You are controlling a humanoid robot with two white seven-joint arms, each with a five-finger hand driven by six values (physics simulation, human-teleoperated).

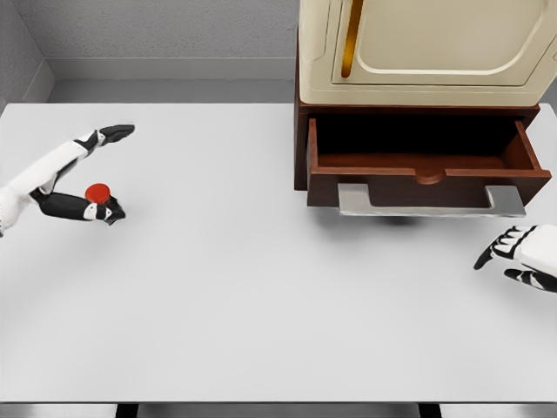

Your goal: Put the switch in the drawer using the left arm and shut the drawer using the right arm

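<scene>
White counter: my left hand, fingers spread, flanks the red switch, its base hidden. The drawer stands open; my right hand, cropped by the edge, fingers loosely spread, holds nothing.

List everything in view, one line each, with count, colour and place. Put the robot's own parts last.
table: one, white, fills most of the view.
cabinet: one, cream with a brown base, at the back right of the table.
drawer: one, brown with a grey handle, pulled open at the bottom of the cabinet; nothing visible inside.
switch: one, red top, at the left of the table, between the left hand's fingers.
wall: grey, behind the table.
left hand: one, white and black, at the left edge, fingers around the switch, not clearly gripping it.
right hand: one, white and black, at the right edge, in front of the drawer, fingers relaxed, holding nothing.
</scene>
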